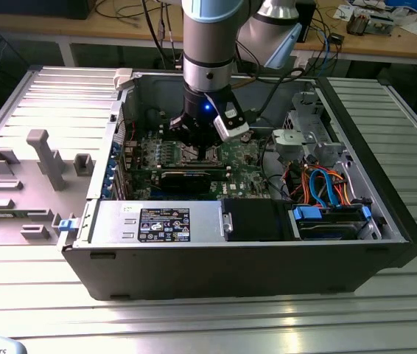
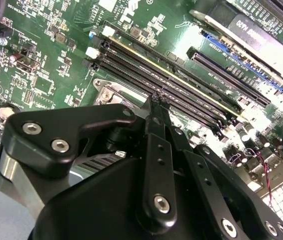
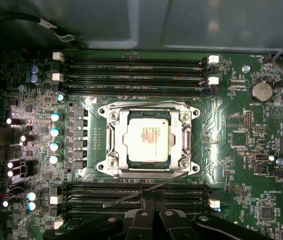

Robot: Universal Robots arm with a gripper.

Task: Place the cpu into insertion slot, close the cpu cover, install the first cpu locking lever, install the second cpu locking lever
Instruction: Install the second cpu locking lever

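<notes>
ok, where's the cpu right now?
In the first wrist view the cpu sits in the insertion slot, framed by the cpu cover, between the two banks of memory slots.

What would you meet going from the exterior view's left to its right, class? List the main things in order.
Grey plastic side panel → silver power supply with its label → the gripper over the green motherboard → blue and orange cables → the case's wall on the exterior view's right.
</notes>
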